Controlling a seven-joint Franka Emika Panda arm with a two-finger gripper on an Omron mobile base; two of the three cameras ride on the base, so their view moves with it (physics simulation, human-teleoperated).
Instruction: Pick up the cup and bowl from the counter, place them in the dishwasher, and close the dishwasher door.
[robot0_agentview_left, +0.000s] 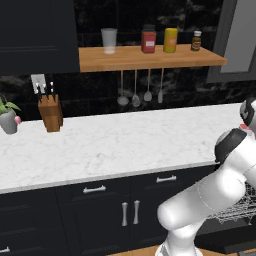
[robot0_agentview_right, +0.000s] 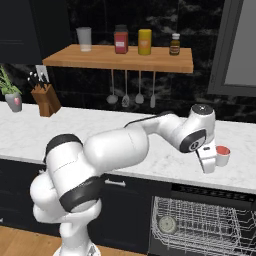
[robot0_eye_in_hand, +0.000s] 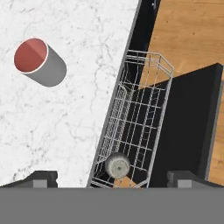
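Note:
The small white cup (robot0_agentview_right: 222, 154) with its red inside stands upright on the marble counter (robot0_agentview_right: 165, 155), near the front edge above the dishwasher. My gripper (robot0_agentview_right: 208, 167) hangs just left of the cup, pointing down, open and holding nothing. In the hand view the cup (robot0_eye_in_hand: 39, 61) is at the upper left, well outside the gap between my fingertips (robot0_eye_in_hand: 41, 177). The dishwasher's grey wire rack (robot0_eye_in_hand: 140, 122) is pulled out and its black door (robot0_eye_in_hand: 192, 127) lies open. A round grey item (robot0_eye_in_hand: 117, 165) sits in the rack; I cannot tell whether it is the bowl.
A knife block (robot0_agentview_left: 50, 112) and a potted plant (robot0_agentview_left: 9, 120) stand at the counter's far left. The wooden shelf (robot0_agentview_left: 150, 58) holds a tumbler, a red jar, a yellow jar and a bottle, with utensils hanging below. Wood floor (robot0_eye_in_hand: 192, 35) lies beyond the door.

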